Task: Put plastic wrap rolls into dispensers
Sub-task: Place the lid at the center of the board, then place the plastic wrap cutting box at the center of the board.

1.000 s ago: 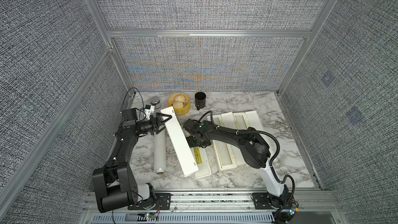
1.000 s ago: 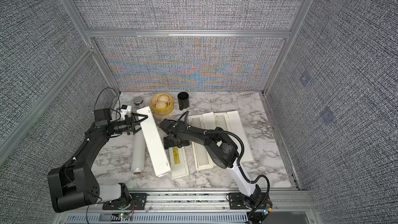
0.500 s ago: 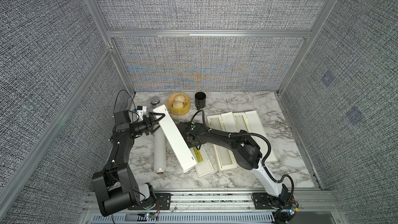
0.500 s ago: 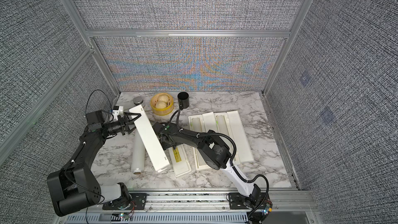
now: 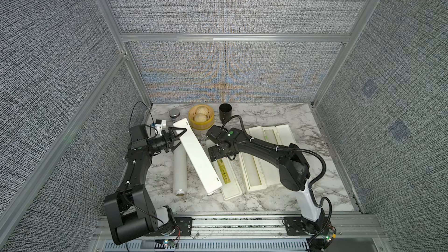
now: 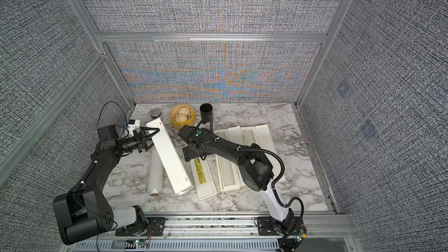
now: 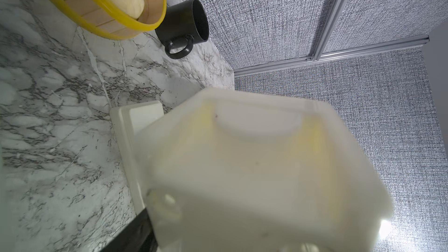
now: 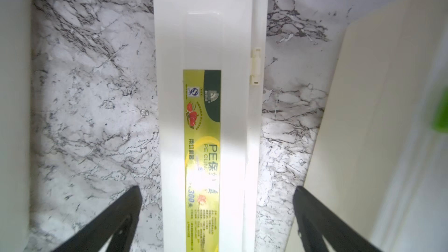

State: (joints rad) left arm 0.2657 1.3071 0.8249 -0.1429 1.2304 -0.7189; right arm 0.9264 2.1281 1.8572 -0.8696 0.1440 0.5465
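Note:
In both top views my left gripper is shut on the far end of a long white dispenser. This dispenser slants across the table, and its blurred end fills the left wrist view. Beside it lies a plastic wrap roll, its far end hidden under the gripper. My right gripper hangs open above a shut dispenser with a yellow-green label, its fingers apart from both sides. To the right, two open dispensers lie side by side.
A yellow steamer basket with buns, a black mug and a small grey tin stand along the back edge. Fabric walls close in the marble table on three sides.
My left gripper swung the held dispenser's far end slightly to the left. The right gripper shifted slightly over the labelled dispenser and stayed open.

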